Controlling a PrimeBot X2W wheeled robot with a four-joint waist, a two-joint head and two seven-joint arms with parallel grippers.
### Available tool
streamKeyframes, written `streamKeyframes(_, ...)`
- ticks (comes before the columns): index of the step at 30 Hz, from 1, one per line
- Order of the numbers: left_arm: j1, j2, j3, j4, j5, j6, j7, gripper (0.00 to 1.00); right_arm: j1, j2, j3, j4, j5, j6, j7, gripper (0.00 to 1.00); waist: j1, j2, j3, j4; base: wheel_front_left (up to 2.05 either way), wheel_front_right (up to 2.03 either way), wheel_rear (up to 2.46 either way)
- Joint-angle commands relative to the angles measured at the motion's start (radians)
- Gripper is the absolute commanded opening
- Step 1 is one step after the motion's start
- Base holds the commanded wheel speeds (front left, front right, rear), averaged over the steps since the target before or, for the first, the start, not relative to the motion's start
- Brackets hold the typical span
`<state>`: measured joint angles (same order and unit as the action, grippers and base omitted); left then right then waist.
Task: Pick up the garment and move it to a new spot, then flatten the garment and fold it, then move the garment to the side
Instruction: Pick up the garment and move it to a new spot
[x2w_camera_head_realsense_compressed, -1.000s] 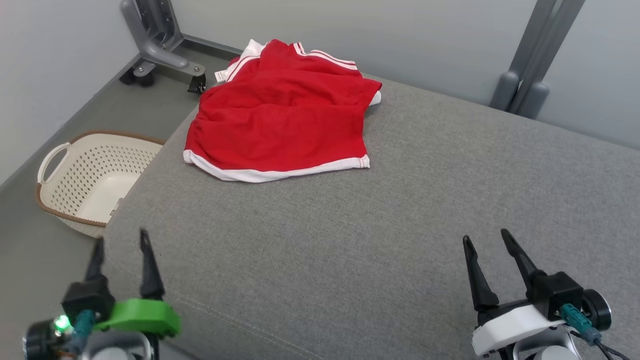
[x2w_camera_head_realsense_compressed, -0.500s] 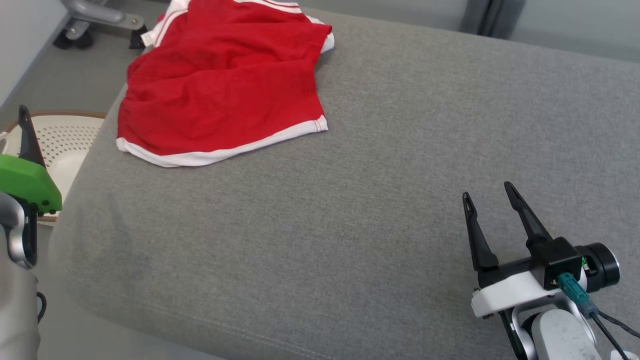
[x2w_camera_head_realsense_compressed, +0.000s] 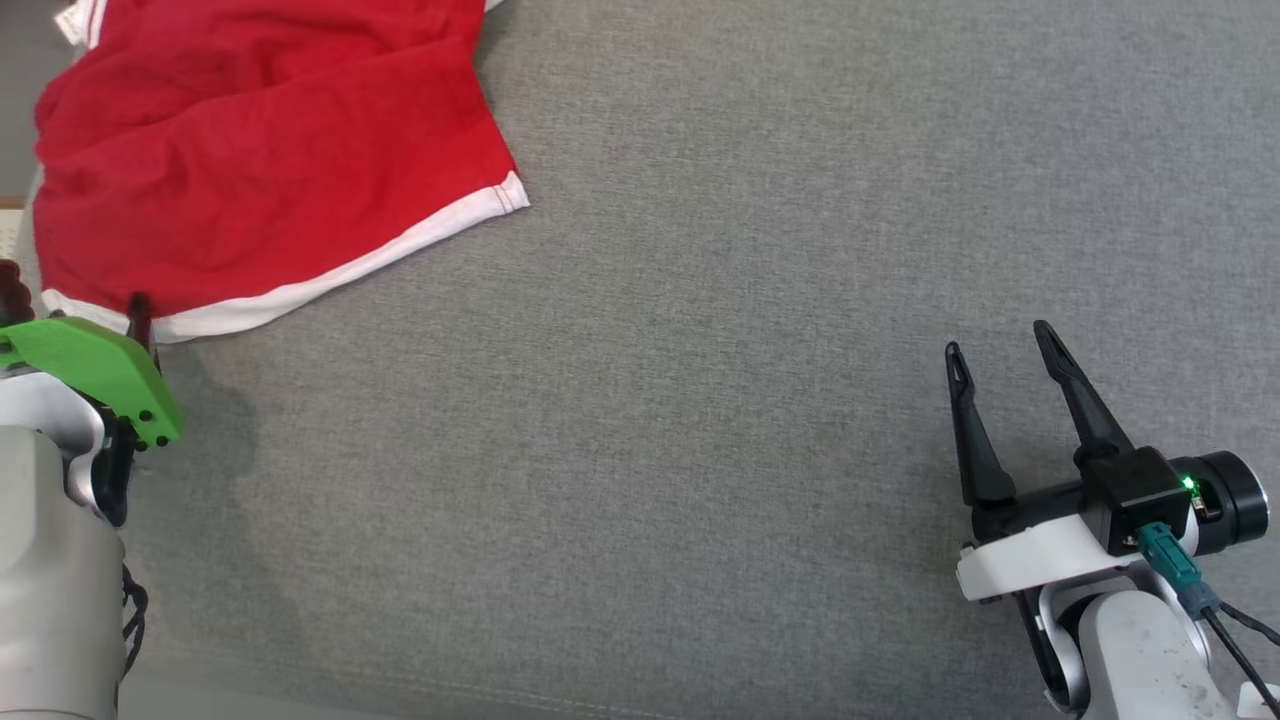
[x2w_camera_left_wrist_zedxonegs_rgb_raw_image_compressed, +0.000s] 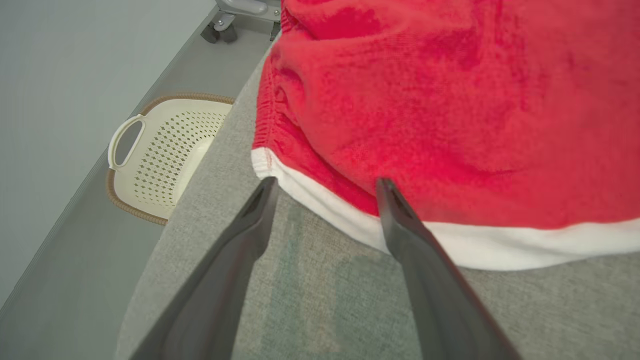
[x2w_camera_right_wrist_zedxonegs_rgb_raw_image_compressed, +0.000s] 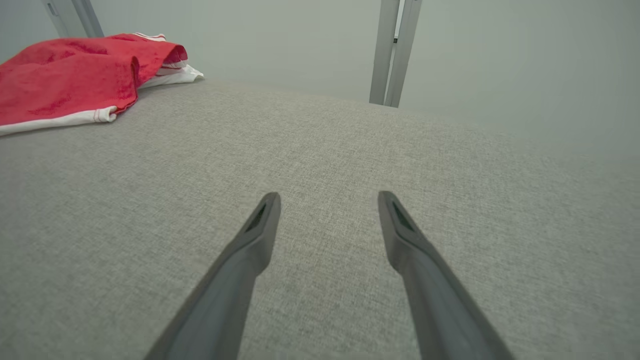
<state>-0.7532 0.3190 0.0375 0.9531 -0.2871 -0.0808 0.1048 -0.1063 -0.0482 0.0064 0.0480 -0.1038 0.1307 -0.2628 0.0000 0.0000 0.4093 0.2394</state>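
While the right hand (x2w_camera_head_realsense_compressed: 998, 337) hovers spread and empty, the left hand (x2w_camera_left_wrist_zedxonegs_rgb_raw_image_compressed: 326, 181), also spread, sits at the red garment (x2w_camera_left_wrist_zedxonegs_rgb_raw_image_compressed: 450, 100).

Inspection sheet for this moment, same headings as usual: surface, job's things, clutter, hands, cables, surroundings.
Surface: grey woven fabric cushion, smooth.
Job's things: red shorts with white trim, rumpled, lying near the cushion's left edge.
Clutter: nothing seen.
Hands: left hand open, fingertips at the shorts' white hem, contact unclear; right hand open over bare cushion, well apart from the shorts.
Cables: black cables with a teal plug at the right wrist; black cable beside the left forearm.
Surroundings: cream perforated plastic basket on the floor beside the cushion; grey metal post against a pale wall.
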Motion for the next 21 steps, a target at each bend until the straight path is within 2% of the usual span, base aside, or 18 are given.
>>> streamKeyframes(1, -0.023, 0.001, 0.002, 0.023, -0.005, -0.004, 0.007, 1.0, -0.009, -0.004, -0.002, -0.004, 0.001, 0.0, -0.003, 1.0, 0.0, 0.0, 0.039, -0.039, 0.0, 0.0, 0.0)
streamKeyframes(6, -0.038, -0.01, 0.013, 0.097, -0.036, -0.007, 0.003, 1.0, -0.018, -0.004, 0.006, 0.007, 0.014, 0.0, -0.003, 1.0, 0.0, 0.0, 0.026, -0.041, 0.0, 0.0, 0.0)
streamKeyframes(7, -0.039, -0.012, 0.015, 0.11, -0.042, -0.009, -0.001, 0.5, -0.019, -0.004, 0.006, 0.008, 0.015, 0.0, -0.003, 1.0, 0.0, 0.0, 0.021, -0.041, 0.0, 0.0, 0.0)
streamKeyframes(9, -0.045, -0.011, 0.016, 0.123, -0.047, -0.013, -0.014, 0.11, -0.017, -0.004, 0.006, 0.012, 0.018, 0.0, -0.003, 1.0, 0.0, 0.0, 0.011, -0.038, 0.0, 0.0, 0.0)
streamKeyframes(10, -0.051, -0.007, 0.013, 0.131, -0.048, -0.016, -0.026, 0.0, -0.017, -0.004, 0.007, 0.013, 0.02, 0.0, -0.003, 1.0, 0.0, 0.0, 0.003, -0.037, 0.0, 0.0, 0.0)
streamKeyframes(21, -0.081, 0.008, -0.052, 0.117, -0.05, -0.046, -0.094, 0.0, 0.0, -0.004, 0.023, 0.048, 0.078, 0.0, -0.003, 1.0, 0.0, 0.0, -0.141, -0.03, 0.0, 0.0, 0.0)
